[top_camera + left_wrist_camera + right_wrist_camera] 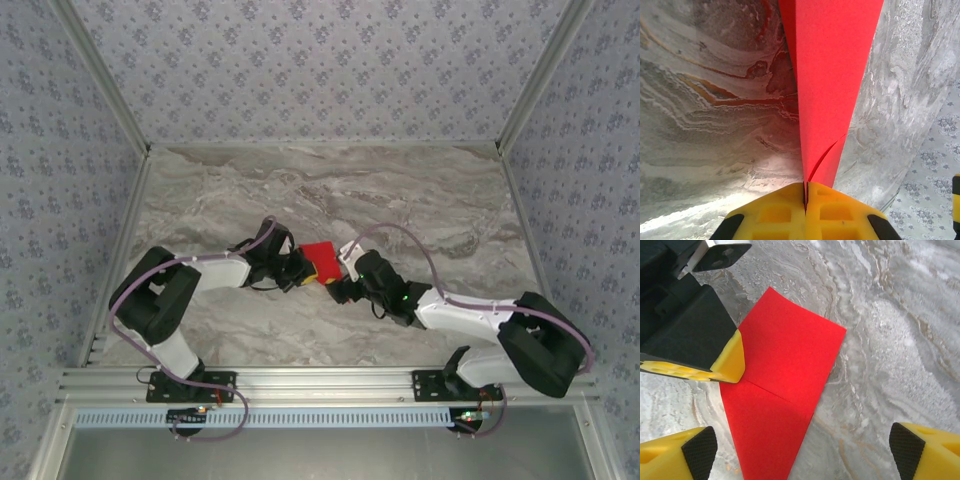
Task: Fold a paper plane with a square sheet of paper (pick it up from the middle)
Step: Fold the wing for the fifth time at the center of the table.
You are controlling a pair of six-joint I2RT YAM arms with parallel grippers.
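The red sheet of paper (320, 254) lies folded into a layered, tapering shape at the middle of the marble table. My left gripper (304, 268) is shut on its left edge. In the left wrist view the yellow jaws (806, 187) meet on the paper (832, 75), which runs upward from them as a wedge with an overlapping flap. My right gripper (345, 282) stands just right of the sheet, open. In the right wrist view the paper (782, 375) shows a crease line, and its narrow end reaches down between my spread fingertips (802, 447). A yellow finger of the left gripper (731, 360) pinches the paper's left side.
Grey-veined marble tabletop (400, 190) extends behind and to both sides of the paper. Patterned walls (320, 60) enclose the back and sides. A metal rail (330, 378) runs along the near edge at the arm bases.
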